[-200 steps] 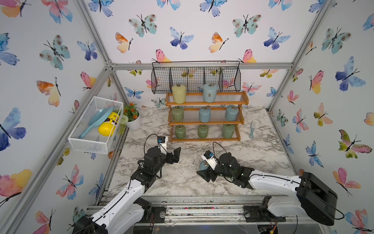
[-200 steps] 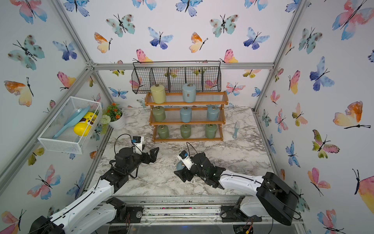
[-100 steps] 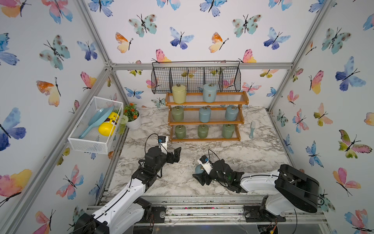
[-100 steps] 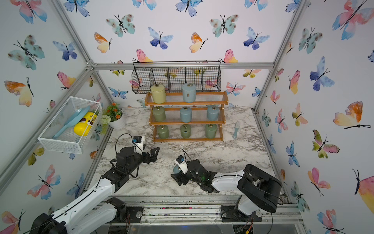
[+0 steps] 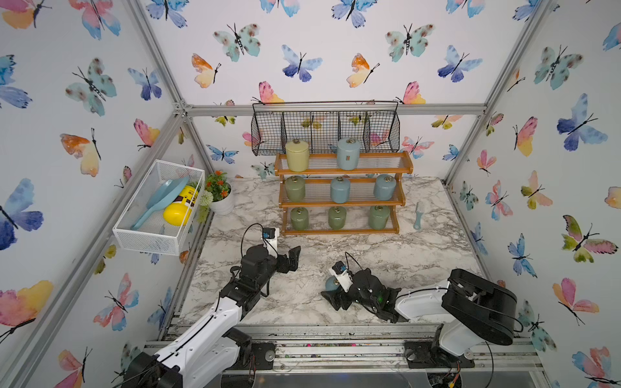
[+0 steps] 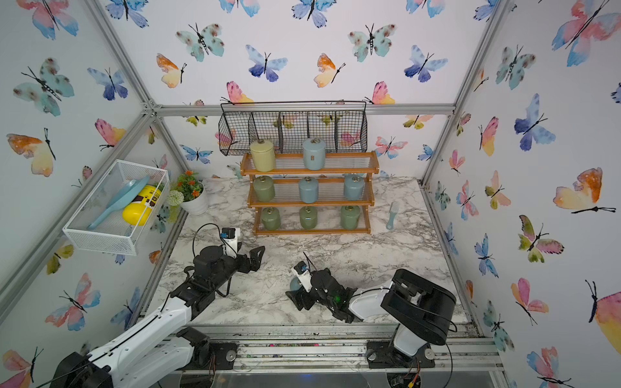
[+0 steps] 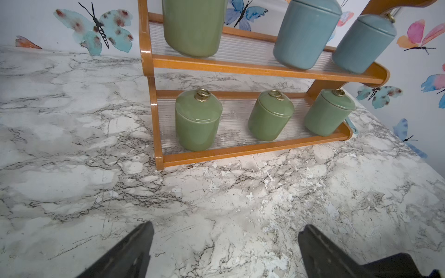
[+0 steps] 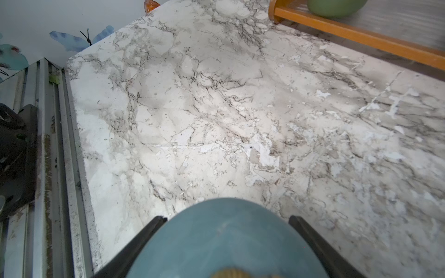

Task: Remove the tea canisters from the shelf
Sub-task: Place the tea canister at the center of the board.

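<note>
Eight of the nine tea canisters stand on the shelf in both top views. Two are on the upper tier, yellow and blue; three on the middle, one green and two blue; three green on the lowest. The ninth, a pale blue canister, is off the rack and sits between the jaws of the right gripper. It is low over the marble tabletop and well apart from the shelf. The left gripper is spread wide with nothing between its jaws. It points toward the lowest tier, with bare marble between.

From the left wrist, the jaws of the left gripper stand fully apart over bare tabletop. Ahead of them are the three green canisters on the lowest tier, none of them touched.

From the right wrist, the right gripper is closed partway onto the pale blue canister. One finger presses each side of its body, and its brass ring-pull faces the wrist. Whether its base touches the marble cannot be told. A corner of the shelf lies well ahead of these jaws.

By my reading the task is barely begun. One canister is out but not yet let go, and eight are left to fetch. The left arm looks lined up for a green one next.
</note>
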You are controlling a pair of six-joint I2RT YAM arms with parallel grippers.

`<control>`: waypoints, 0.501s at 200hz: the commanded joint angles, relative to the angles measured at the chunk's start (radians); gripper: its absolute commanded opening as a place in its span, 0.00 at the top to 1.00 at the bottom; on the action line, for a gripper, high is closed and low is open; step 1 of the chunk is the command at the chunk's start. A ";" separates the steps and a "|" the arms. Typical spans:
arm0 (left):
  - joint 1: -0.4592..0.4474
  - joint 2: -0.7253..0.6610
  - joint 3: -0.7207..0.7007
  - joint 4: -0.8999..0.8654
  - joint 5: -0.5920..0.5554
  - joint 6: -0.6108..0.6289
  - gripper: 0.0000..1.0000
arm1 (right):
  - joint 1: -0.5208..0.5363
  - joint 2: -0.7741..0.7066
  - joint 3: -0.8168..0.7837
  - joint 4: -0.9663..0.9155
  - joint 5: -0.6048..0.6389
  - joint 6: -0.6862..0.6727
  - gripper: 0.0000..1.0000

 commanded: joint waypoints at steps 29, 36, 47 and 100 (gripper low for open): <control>-0.003 -0.002 -0.025 0.034 -0.014 -0.023 0.02 | 0.014 0.013 -0.006 0.061 0.026 0.016 0.31; -0.004 -0.002 -0.024 0.029 -0.013 -0.019 0.02 | 0.015 0.012 -0.006 0.058 0.027 0.016 0.31; -0.004 -0.002 -0.022 0.024 -0.015 -0.015 0.02 | 0.016 0.012 -0.006 0.055 0.028 0.016 0.31; -0.003 -0.008 -0.031 0.018 -0.010 -0.009 0.01 | 0.029 0.005 -0.007 0.035 0.051 0.020 0.25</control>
